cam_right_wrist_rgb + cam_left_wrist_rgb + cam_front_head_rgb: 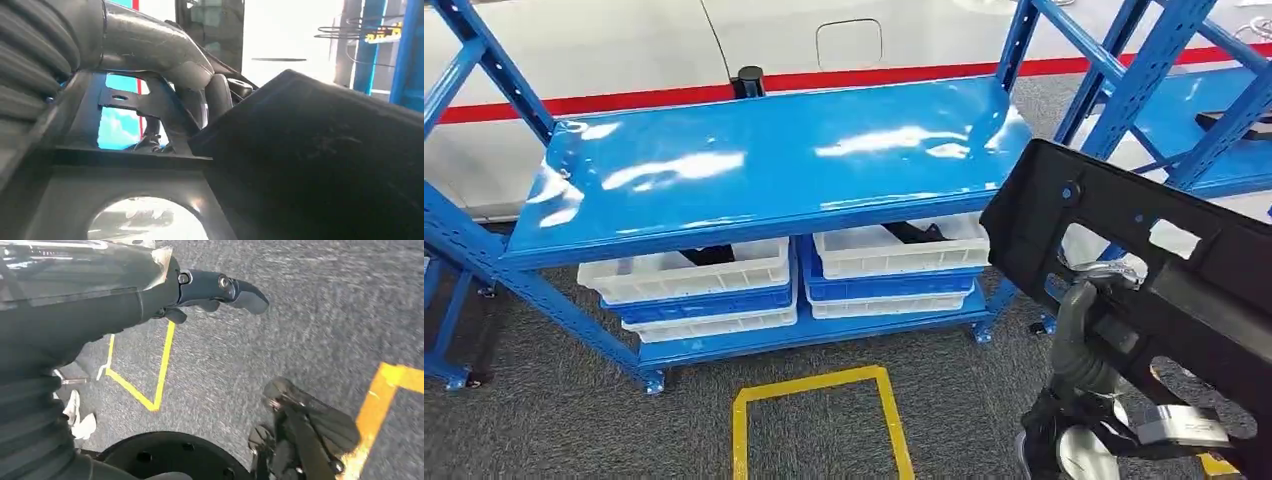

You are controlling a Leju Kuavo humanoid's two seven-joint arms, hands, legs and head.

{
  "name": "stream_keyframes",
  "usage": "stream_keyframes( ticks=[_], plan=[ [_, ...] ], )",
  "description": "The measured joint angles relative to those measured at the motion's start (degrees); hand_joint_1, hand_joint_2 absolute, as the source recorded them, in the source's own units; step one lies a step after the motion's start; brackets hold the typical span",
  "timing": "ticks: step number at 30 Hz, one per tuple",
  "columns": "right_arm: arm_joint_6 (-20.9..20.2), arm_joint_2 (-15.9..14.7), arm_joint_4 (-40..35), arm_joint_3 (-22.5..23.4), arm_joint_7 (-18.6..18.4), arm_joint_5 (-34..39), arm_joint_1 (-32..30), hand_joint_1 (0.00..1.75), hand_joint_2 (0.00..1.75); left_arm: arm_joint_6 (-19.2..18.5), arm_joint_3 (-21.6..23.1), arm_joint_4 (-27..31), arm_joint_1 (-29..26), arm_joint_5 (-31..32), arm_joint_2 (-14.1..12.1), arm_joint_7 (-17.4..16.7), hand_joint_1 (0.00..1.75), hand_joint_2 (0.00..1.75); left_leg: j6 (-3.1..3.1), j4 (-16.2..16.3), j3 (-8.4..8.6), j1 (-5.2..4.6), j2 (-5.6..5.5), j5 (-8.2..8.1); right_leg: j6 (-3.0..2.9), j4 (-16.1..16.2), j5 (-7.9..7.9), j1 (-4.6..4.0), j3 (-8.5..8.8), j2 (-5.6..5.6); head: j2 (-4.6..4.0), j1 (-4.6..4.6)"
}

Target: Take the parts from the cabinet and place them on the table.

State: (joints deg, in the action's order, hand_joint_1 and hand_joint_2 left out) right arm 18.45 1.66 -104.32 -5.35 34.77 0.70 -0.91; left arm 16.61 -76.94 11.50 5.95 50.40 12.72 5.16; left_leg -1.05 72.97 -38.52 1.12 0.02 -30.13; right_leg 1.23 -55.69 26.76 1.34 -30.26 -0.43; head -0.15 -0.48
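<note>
Black part (1144,250) in right hand (1089,335); four white bins (689,268) under shelf (764,165).

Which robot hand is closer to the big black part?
Right. The right hand grips the black part itself, beside the blue shelf. The left hand hangs over the grey floor, holding nothing.

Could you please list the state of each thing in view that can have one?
black plastic part: lifted off any surface, tilted, held by the right hand.
right hand: gripping the black plastic part.
left hand: holding nothing, hanging over the carpet.
blue shelf top: bare and glossy.
white bins: on the lower shelf, stacked on blue bins, with dark parts inside.
</note>
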Motion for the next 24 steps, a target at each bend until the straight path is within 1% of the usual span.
stream_keyframes(
  ticks=[1, 2, 3, 4, 5, 6, 7, 8, 9, 10, 11, 12, 13, 14, 15, 16, 17, 18, 19, 20, 21, 22, 23, 24],
  plan=[
    [-0.07, 0.02, -0.04, 0.02, 0.00, 0.02, -0.04, 1.75, 1.75, 0.22, 0.13, 0.00, 0.03, 0.02, -0.04, 0.00, 0.00, 1.75, -0.18, -4.51, 3.48, 0.29, 0.02, 1.91, 0.32, -0.66, -0.19, 0.32, -0.88, 0.01, 0.00, 0.00],
    [-0.11, 0.02, -0.15, 0.04, 0.00, 0.02, -0.06, 1.75, 1.75, 0.33, 0.26, 0.00, 0.05, 0.02, -0.07, 0.00, 0.00, 1.75, -0.37, -9.22, 6.75, 0.53, 0.03, 2.43, 0.56, -1.19, -0.33, 0.40, -1.40, 0.02, 0.00, -0.06],
    [-0.18, 0.04, -0.42, 0.04, 0.00, 0.04, -0.14, 1.75, 1.75, 0.37, 0.31, 0.00, 0.16, 0.04, 0.00, 0.00, 0.00, 1.75, -0.79, -13.35, 9.20, 0.64, -0.31, 0.47, 0.90, -1.60, -0.51, 0.14, -2.10, 0.00, 0.00, -0.18],
    [-0.24, 0.02, -0.66, 0.11, 0.00, 0.02, -0.10, 1.75, 1.75, 0.40, 0.33, 0.00, 0.23, 0.04, -0.02, 0.00, 0.00, 1.75, -0.33, -14.79, 9.76, 0.21, -0.78, 0.36, 1.37, -2.01, -0.84, -0.05, -2.68, -0.02, 0.00, -0.15],
    [-0.40, 0.04, -0.74, 0.11, 0.07, -0.02, -0.15, 1.75, 1.75, 0.42, 0.35, 0.00, 0.21, 0.04, -0.04, -0.02, 0.00, 1.75, -0.07, -14.77, 9.17, 0.09, -0.69, 0.36, 1.99, -2.07, -1.28, -0.09, -2.85, -0.03, 0.00, -0.04],
    [-0.48, 0.04, -0.79, 0.09, 0.07, -0.02, -0.25, 1.75, 1.75, 0.42, 0.35, 0.00, 0.18, 0.04, -0.02, -0.02, 0.00, 1.75, 0.54, -14.66, 8.94, -0.13, -0.67, 0.54, 2.52, -1.79, -1.68, 0.01, -3.04, -0.03, 0.00, -0.15],
    [-0.61, 0.04, -0.81, 0.09, 0.05, -0.02, -0.40, 1.75, 1.75, 0.35, 0.35, 0.00, 0.17, 0.02, -0.02, -0.04, 0.00, 1.75, 1.38, -14.87, 8.60, -0.37, -0.60, 1.07, 3.23, -1.63, -2.17, -0.10, -3.22, 0.00, 0.00, -0.04],
    [-0.75, 0.00, -0.79, 0.11, 0.04, -0.02, -0.45, 1.75, 1.75, 0.00, 0.35, 0.00, 0.11, -0.07, 0.00, -0.02, 0.00, 1.75, 2.52, -15.30, 8.08, -0.05, -0.28, 1.83, 3.34, -2.06, -1.69, 0.25, -3.88, 0.00, 0.00, -0.07],
    [-0.94, -0.04, -0.79, 0.09, -0.11, 0.07, -0.51, 1.75, 1.75, -0.57, 0.35, 0.00, 0.11, -0.07, -0.02, 0.31, 0.00, 1.75, 3.32, -15.30, 7.33, -0.27, -0.21, 2.37, 2.87, -3.66, 0.41, 0.26, -5.16, 0.09, 0.00, -0.04],
    [-1.12, -0.02, -0.79, 0.07, -0.17, 0.07, -0.54, 1.75, 1.75, -1.23, 0.35, 0.00, 0.11, -0.09, -0.04, 0.99, 0.00, 1.75, 3.98, -15.25, 6.69, -0.34, -0.04, 2.87, 2.26, -7.00, 3.17, 0.30, -6.29, 0.11, 0.00, 0.42],
    [-1.29, -0.09, -0.79, 0.09, -0.20, 0.07, -0.56, 1.75, 1.75, -2.07, 0.35, 0.00, 0.09, -0.13, -0.07, 1.92, 0.00, 1.75, 4.22, -15.26, 5.89, -0.45, 0.01, 3.45, 1.89, -11.71, 5.94, 0.28, -7.73, 0.16, 0.00, 0.48],
    [-1.46, -0.15, -0.79, 0.09, -0.20, 0.07, -0.60, 1.75, 1.75, -2.99, 0.35, 0.00, 0.08, -0.22, -0.11, 2.60, 0.00, 1.75, 4.27, -15.25, 5.07, -0.56, 0.07, 4.04, 1.87, -16.11, 7.91, 0.16, -9.00, 0.24, 0.00, 0.46],
    [-1.51, -0.15, -0.79, 0.11, -0.20, 0.09, -0.70, 1.75, 1.75, -3.76, 0.35, 0.00, 0.07, -0.48, -0.13, 3.17, 0.00, 1.75, 4.28, -15.21, 4.23, -0.64, 0.11, 4.61, 2.15, -19.20, 8.72, 0.10, -9.64, 0.26, 0.00, 0.48],
    [-1.53, -0.17, -0.79, 0.11, -0.20, 0.09, -0.85, 1.75, 1.75, -4.30, 0.35, 0.00, 0.03, -0.65, -0.15, 3.58, 0.00, 1.75, 4.23, -15.17, 3.47, -0.70, 0.12, 5.16, 2.66, -19.78, 8.15, 0.08, -8.91, 0.27, 0.00, 0.46],
    [-1.57, -0.17, -0.79, 0.11, -0.20, 0.09, -0.90, 1.75, 1.75, -4.61, 0.35, 0.00, -0.02, -0.70, -0.20, 3.76, 0.00, 1.75, 4.15, -15.15, 2.89, -0.73, 0.15, 5.62, 3.32, -17.49, 6.59, 0.07, -6.68, 0.27, 0.00, 0.46],
    [-1.60, -0.17, -0.79, 0.11, -0.20, 0.09, -0.87, 1.75, 1.75, -4.74, 0.35, 0.00, -0.05, -0.77, -0.26, 3.83, 0.00, 1.75, 3.99, -15.15, 2.50, -0.73, 0.14, 5.94, 3.74, -13.39, 4.92, 0.05, -3.76, 0.26, 0.00, 0.46],
    [-1.60, -0.17, -0.79, 0.11, -0.20, 0.09, -0.82, 1.75, 1.75, -4.76, 0.35, 0.00, -0.05, -0.77, -0.28, 3.82, 0.00, 1.75, 3.84, -15.13, 2.29, -0.73, 0.13, 6.26, 3.81, -8.18, 3.64, -0.05, -0.32, 0.26, 0.00, 0.46],
    [-1.62, -0.20, -0.79, 0.11, -0.20, 0.07, -0.80, 1.75, 1.75, -4.85, 0.35, 0.00, -0.05, -0.77, -0.30, 3.85, 0.00, 1.75, 3.62, -15.15, 2.14, -0.72, 0.13, 6.56, 3.42, -3.31, 3.32, -0.18, 2.76, 0.27, 0.00, 0.50],
    [-1.64, -0.20, -0.83, 0.09, -0.20, 0.07, -0.69, 1.75, 1.75, -4.89, 0.35, 0.00, 0.01, -0.77, -0.28, 3.89, 0.00, 1.75, 3.17, -15.09, 1.76, -1.04, 0.18, 6.95, 2.91, 0.09, 3.96, -0.97, 4.82, 0.31, 0.00, 0.41],
    [-1.66, -0.20, -0.81, 0.09, -0.20, 0.07, -0.70, 1.75, 1.75, -4.89, 0.35, 0.00, -0.02, -0.77, -0.28, 3.93, 0.00, 1.75, 2.79, -15.17, 1.51, -0.94, 0.19, 7.74, 2.71, 0.52, 4.10, -1.02, 4.60, 0.32, 0.00, 0.37],
    [-1.66, -0.22, -0.81, 0.11, -0.20, 0.07, -0.78, 1.75, 1.75, -4.89, 0.37, 0.00, -0.04, -0.79, -0.28, 3.98, 0.00, 1.75, 2.58, -15.41, 1.29, -0.93, 0.20, 8.29, 2.76, 0.43, 3.98, -1.10, 4.29, 0.41, 0.00, 0.46],
    [-1.66, -0.22, -0.81, 0.11, -0.20, 0.09, -0.91, 1.75, 1.75, -4.89, 0.37, 0.00, -0.08, -0.83, -0.28, 4.02, 0.00, 1.75, 2.35, -15.86, 1.33, -0.96, 0.16, 8.83, 2.32, 0.42, 3.62, -1.16, 3.99, 0.41, 0.00, 0.37],
    [-1.66, -0.24, -0.81, 0.13, -0.20, 0.07, -0.89, 1.75, 1.75, -5.11, 0.35, 0.00, -0.22, -0.90, -0.35, 4.07, 0.00, 1.75, 1.99, -15.89, 1.08, -1.18, 0.02, 9.03, 1.87, 0.86, 2.98, -0.55, 2.97, 0.27, 0.00, 0.41],
    [-1.73, -0.24, -0.81, 0.13, -0.20, 0.07, -0.75, 1.75, 1.75, -5.58, 0.35, 0.00, -0.22, -1.16, -0.42, 4.22, 0.00, 1.75, 1.53, -14.99, 0.41, -0.98, -0.05, 7.03, 1.40, 0.72, 2.51, 0.34, 3.56, 0.08, 0.00, 0.16]
  ],
)
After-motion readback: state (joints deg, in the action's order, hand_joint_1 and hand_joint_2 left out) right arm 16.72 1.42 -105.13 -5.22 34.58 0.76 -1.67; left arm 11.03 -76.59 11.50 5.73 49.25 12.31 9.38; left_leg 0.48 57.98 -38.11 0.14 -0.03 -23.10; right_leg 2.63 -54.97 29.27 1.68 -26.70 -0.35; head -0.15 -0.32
